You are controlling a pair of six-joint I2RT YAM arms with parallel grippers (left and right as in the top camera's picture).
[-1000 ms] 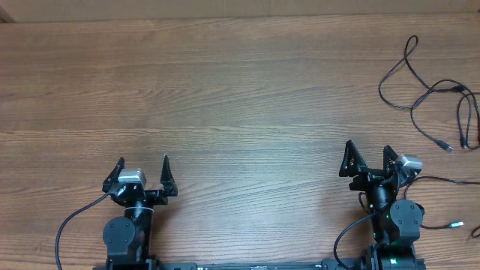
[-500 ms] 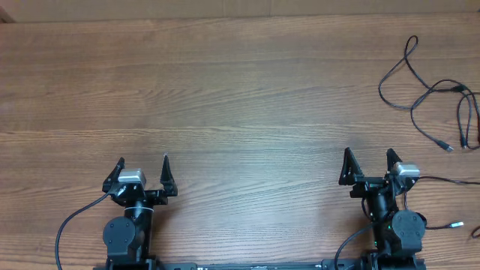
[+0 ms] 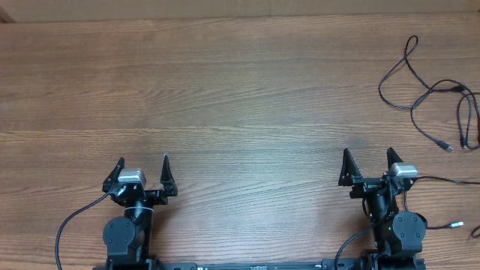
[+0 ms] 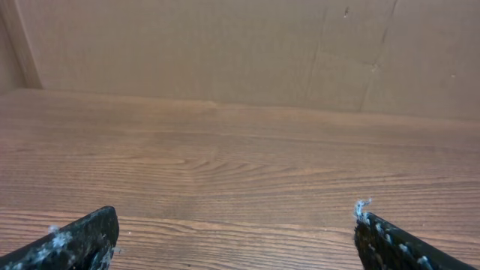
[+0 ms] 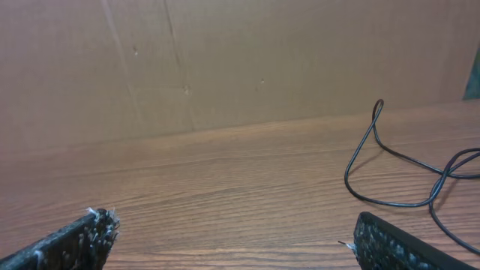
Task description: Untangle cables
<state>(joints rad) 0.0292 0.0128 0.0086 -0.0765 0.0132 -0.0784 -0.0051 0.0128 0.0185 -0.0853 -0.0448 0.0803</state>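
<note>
Wooden table (image 3: 240, 97): the cables (image 3: 432, 91) lie in loose loops at the far right edge, flat on the surface, with one small plug end (image 3: 448, 147) at the lower end of the spread. The left gripper (image 3: 143, 159) and right gripper (image 3: 367, 152) sit at the near edge, well apart from each other, both with jaws spread wide and empty. The right one is the closer to the cables, though not touching them.
</note>
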